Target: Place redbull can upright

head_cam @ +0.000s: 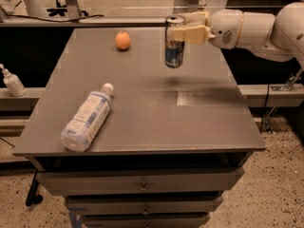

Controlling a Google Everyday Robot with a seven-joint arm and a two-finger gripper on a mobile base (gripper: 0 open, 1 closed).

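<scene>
- Grey table [142,132] is carrying a plastic bottle [88,118] lying on its side, front-left.
- Gripper [175,29], over the far-right area, is clamping the redbull can [174,54] near its top.
- Can is hanging upright between the jaws.
- Orange [123,40] is sitting far back.

Grey table [142,127] over metal drawers [142,186], speckled terrazzo floor [270,198], dark shelving [33,46] behind, dim warm light

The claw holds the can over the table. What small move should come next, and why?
Probably lower it straight down. The claw, above the table's back right part, grips the can near its top. The can looks upright but hangs clear of the surface, so releasing now would likely drop it. Open only once its base rests on the table.
</scene>
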